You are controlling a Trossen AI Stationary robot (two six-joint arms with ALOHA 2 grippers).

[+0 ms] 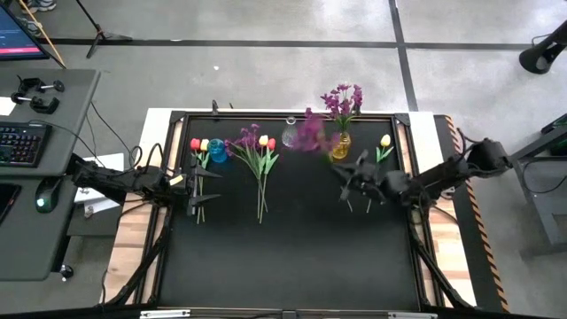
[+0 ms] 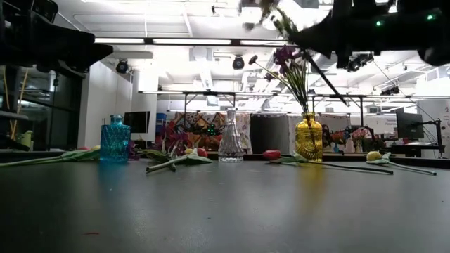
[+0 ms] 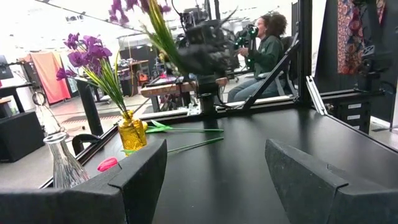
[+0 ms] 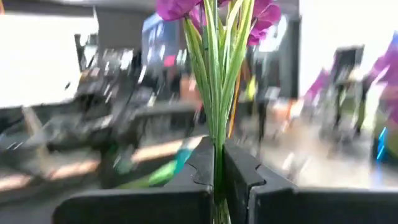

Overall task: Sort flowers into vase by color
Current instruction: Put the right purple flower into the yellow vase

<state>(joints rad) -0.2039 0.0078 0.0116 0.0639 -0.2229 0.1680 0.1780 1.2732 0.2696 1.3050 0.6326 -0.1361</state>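
High view: the right gripper point(image 1: 353, 177) is over the black table point(image 1: 292, 257), just in front of the yellow vase point(image 1: 340, 146), clamped on a purple sprig point(image 1: 310, 133) whose blurred bloom lies between the clear vase point(image 1: 290, 135) and the yellow vase. More purple flowers point(image 1: 344, 99) stand in the yellow vase. A yellow tulip point(image 1: 384, 142) lies to that vase's right. The left gripper point(image 1: 197, 182) is at the table's left side, beside the blue vase point(image 1: 218, 151). A mixed bunch point(image 1: 257, 146) of purple, yellow and red flowers lies between the blue and clear vases.

Low view: the blue vase point(image 2: 114, 139), clear vase point(image 2: 230, 137) and yellow vase point(image 2: 309, 138) stand in a row. The held sprig's stem point(image 2: 323, 74) slants above the yellow vase.

Left wrist view: the left gripper point(image 3: 214, 171) is released, fingers well apart. A person point(image 3: 261, 53) sits beyond the table.

Right wrist view: the right gripper point(image 4: 219, 168) pinches green stems point(image 4: 216, 81) topped by purple blooms.
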